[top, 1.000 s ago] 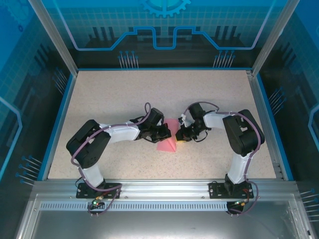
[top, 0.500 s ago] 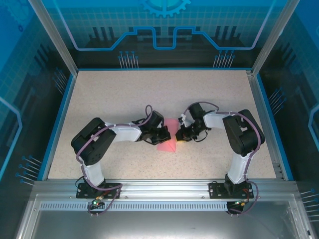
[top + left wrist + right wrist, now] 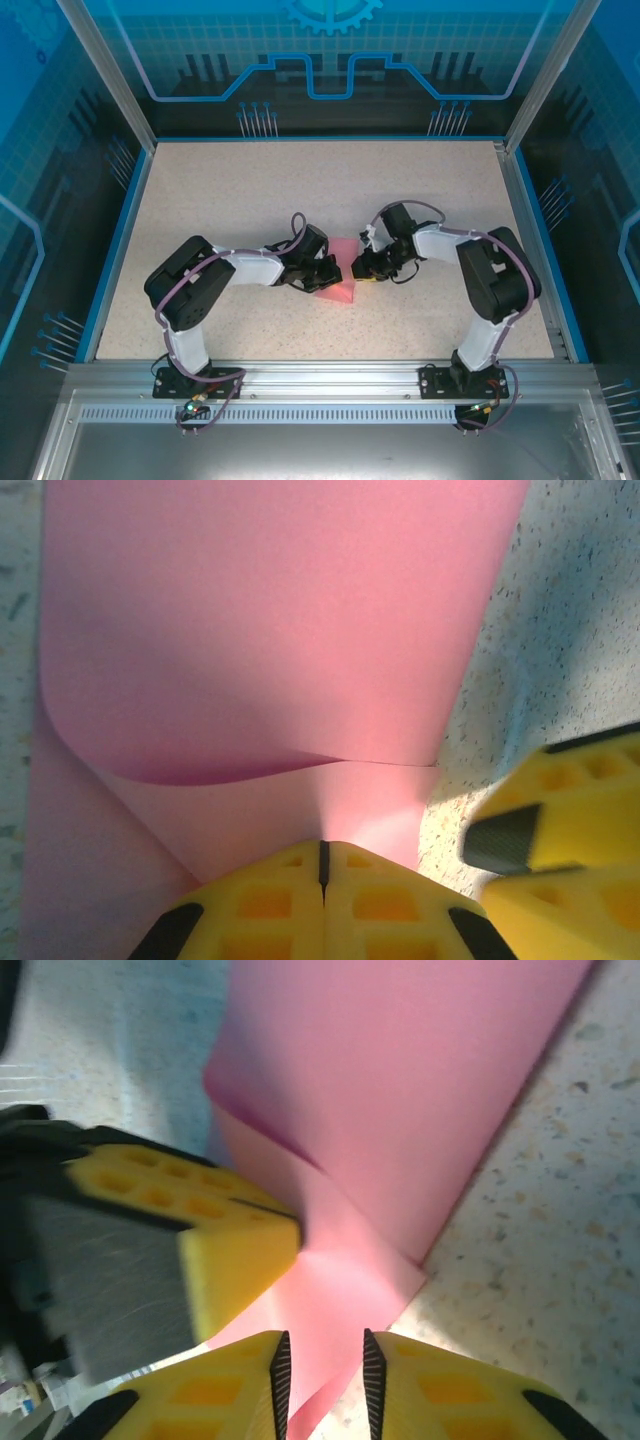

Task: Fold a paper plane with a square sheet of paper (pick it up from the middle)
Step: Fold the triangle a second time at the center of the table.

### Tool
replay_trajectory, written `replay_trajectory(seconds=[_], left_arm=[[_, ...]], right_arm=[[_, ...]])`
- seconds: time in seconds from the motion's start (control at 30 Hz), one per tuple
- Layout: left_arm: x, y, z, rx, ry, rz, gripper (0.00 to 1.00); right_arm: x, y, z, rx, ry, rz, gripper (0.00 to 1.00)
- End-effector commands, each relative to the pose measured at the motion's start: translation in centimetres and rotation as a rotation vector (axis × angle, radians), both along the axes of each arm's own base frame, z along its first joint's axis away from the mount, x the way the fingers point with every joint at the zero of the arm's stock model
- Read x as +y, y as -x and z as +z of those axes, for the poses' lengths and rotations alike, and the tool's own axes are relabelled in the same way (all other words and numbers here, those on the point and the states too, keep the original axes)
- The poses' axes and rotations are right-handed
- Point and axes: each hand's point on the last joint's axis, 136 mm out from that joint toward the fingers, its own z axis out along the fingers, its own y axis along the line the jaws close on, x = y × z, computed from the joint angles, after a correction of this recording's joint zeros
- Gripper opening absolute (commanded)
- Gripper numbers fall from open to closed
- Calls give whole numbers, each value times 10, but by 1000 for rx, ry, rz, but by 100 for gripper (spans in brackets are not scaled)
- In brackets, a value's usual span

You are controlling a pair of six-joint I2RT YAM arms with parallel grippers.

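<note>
- Pink-red square sheet of paper (image 3: 340,288) lies in the middle of the speckled beige table (image 3: 250,200), between my two arms' grippers, and it is partly folded.
- From the left wrist camera I see its upper layer curling up off a lower layer. The fold edge is bowed rather than pressed flat.
- My left gripper (image 3: 323,848) is closed, its yellow fingers pressed together with just a thin seam and their tips against the sheet. I cannot tell whether any paper is caught in the seam.
- My right gripper (image 3: 323,1345) has a narrow gap between its yellow fingers, and a corner of the sheet reaches into that gap.
- Both grippers sit close together, the left one at the sheet's left side and the right one at its right.
</note>
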Motion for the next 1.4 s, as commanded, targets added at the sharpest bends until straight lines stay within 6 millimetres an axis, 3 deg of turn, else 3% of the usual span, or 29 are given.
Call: replay_trajectory(seconds=[0.0,0.07,0.2,0.4,0.63,1.07,1.37], left_arm=[[11,14,-21,54,-62,11,0],[11,15,-21,54,-62,9,0],[11,14,-21,56,-60,10,0],[10,14,-20,54,-56,8,0],[10,14,-19,50,-54,9,0],[11,14,-20,55,-57,9,0],[12,14,-21,54,-62,12,0]], right_arm=[[-3,6,16,-13,-9,-27,29],[5,9,24,-22,-45,-22,26],[22,33,19,16,-61,24,14],[38,49,-1,53,-29,51,11],[39,46,-1,49,-21,51,12],[24,56,-30,108,64,58,12],[18,60,-33,119,80,60,12]])
